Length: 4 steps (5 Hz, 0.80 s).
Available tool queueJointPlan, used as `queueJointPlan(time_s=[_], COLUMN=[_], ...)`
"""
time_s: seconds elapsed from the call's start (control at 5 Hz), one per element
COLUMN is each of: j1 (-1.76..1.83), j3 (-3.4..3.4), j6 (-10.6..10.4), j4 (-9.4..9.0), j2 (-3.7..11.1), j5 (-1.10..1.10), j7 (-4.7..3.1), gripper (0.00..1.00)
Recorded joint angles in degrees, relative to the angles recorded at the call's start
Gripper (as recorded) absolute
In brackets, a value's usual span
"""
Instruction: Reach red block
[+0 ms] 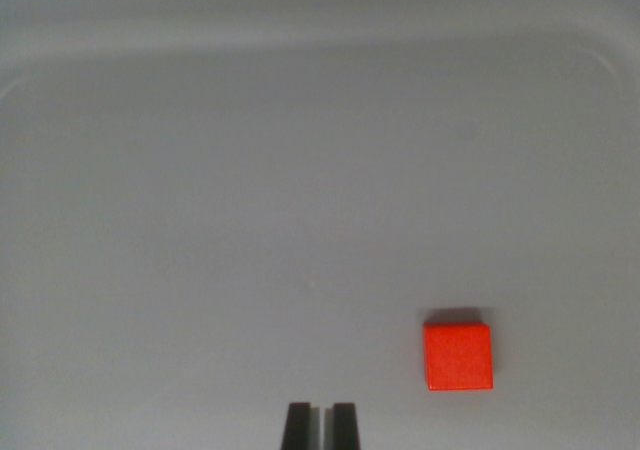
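Jaws at bottom edge of the wrist view, only the two dark fingertips (pixel 297 425) showing, nearly together with a thin sliver of gap between them; nothing held. They sit midway between the wrist view's left and right edges. Red block (pixel 458 355) lies up and to the wrist view's right of the jaws, near but apart from them, not between the tips. Block rests flat, top face square to the camera, with a narrow shadow along its far edge. Surface beneath is a pale grey tray (pixel 300 170), plain. Farther off, the tray's raised rim curves across the top, rounding down at both corners.
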Motion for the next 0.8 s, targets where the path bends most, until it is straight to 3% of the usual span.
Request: queueJointPlan(time_s=[0.2, 0.4, 0.6, 0.8], j1=[0.0, -0.25, -0.25, -0.53], j3=[0.0, -0.18, -0.18, -0.37], j6=[0.0, -2.04, -2.04, -4.26], j4=[0.0, -1.54, -1.54, -3.21], j2=[0.0, 0.52, 0.52, 1.08], j5=[0.0, 0.14, 0.14, 0.29], j7=[0.0, -0.36, -0.36, -0.76], gripper=[0.0, 0.0, 0.0, 0.0])
